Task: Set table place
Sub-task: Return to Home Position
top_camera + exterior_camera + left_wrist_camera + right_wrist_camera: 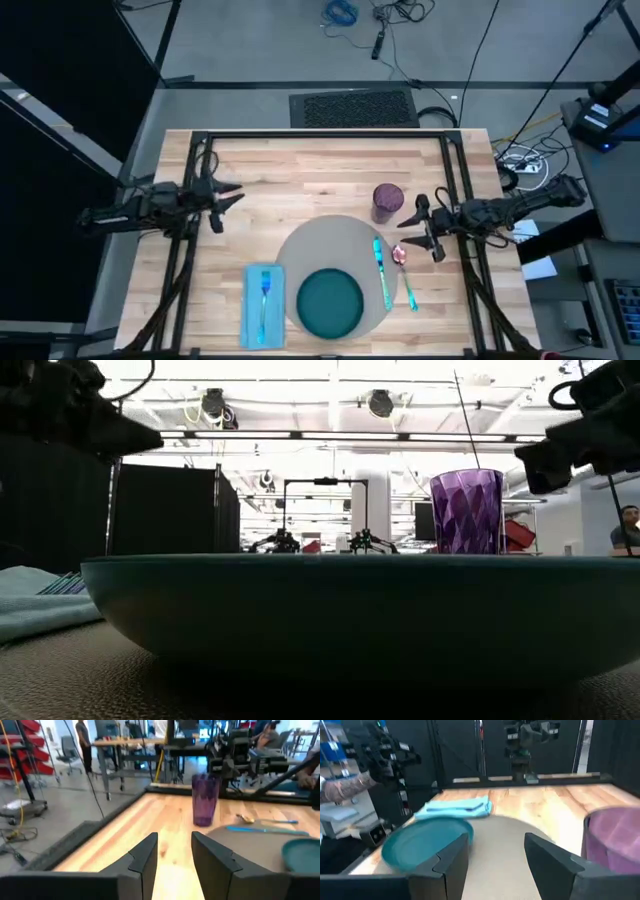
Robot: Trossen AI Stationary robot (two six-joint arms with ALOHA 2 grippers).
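Grey placemat (pixel 330 240) looked fully set, so left gripper (pixel 228 205) and right gripper (pixel 421 228) hovered either side of it, fingers apart, empty.

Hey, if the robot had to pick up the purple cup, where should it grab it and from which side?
Probably the side wall near mid-height, coming in level from the right, where the right tool sits open nearest. The purple cup stands upright on bare table and widens slightly toward the rim, so a sideways pinch shouldn't slip down.
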